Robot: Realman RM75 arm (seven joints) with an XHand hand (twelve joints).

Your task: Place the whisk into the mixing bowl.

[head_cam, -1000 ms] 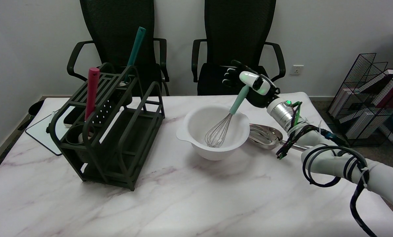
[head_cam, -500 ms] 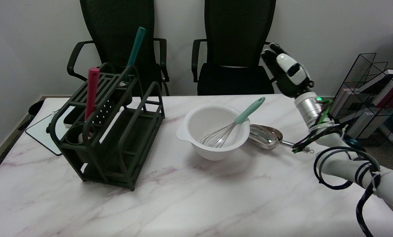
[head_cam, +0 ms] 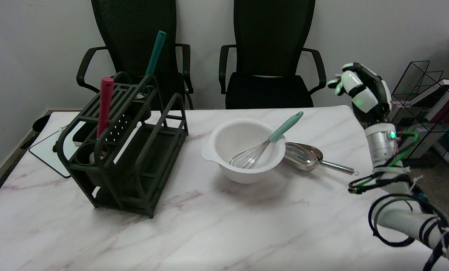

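Since a second ago the right hand (head_cam: pixel 363 92) has let go and lifted away, apparently loosely curled and empty, leaving the whisk (head_cam: pixel 264 145) down-left in the mixing bowl (head_cam: pixel 243 150), so placement looks done.

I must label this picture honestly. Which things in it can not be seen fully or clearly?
All in the head view:
- Red-handled tool and teal-handled tool: their working ends are hidden inside the dark rack.
- Right hand: its palm side faces away, so the finger pose is unclear.
- Metal scoop: its left part is behind the mixing bowl.
- Whisk: whether the wires touch the bowl's bottom is unclear.
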